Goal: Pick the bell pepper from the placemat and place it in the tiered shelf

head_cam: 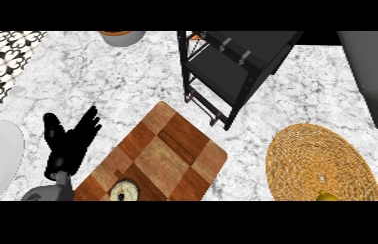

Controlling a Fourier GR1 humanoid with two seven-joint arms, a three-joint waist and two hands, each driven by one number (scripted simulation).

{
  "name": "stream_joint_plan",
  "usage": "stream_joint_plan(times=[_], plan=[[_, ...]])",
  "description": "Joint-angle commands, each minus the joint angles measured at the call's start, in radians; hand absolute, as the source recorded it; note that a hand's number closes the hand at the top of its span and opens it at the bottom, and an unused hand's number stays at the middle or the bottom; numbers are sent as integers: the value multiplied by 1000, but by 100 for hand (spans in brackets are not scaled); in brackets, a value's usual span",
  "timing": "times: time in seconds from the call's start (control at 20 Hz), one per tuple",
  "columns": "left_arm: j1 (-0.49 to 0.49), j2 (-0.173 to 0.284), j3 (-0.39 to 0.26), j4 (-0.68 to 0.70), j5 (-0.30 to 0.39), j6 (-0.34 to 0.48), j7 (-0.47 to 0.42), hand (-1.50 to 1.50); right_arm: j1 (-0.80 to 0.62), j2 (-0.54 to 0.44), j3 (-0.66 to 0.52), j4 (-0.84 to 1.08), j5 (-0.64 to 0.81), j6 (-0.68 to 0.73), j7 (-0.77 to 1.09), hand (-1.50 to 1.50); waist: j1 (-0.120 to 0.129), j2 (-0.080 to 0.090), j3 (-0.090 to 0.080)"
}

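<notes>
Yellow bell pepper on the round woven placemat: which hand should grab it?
Probably right: the yellow bell pepper lies at far right; the black left hand rests open far left. Right hand unseen.

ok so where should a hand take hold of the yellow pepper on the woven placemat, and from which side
Only a sliver of the bell pepper shows, just to the near side of the middle of the round woven placemat; its stem and pose are cut off by the view's lower edge. Probably best to come from above and the near right side, fingers round its body. The left hand rests open, far off at left.
</notes>
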Motion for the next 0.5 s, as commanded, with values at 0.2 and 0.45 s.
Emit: stream_joint_plan(times=[0.2,0.45], plan=[[-64,27,32,33,32,-26,35,0,-42,21,-161,103,-141,19,126,-150,-4,1,0],[-19,-17,2,31,-4,7,-22,0,-108,-2,-278,168,-261,74,211,-150,5,2,0]])
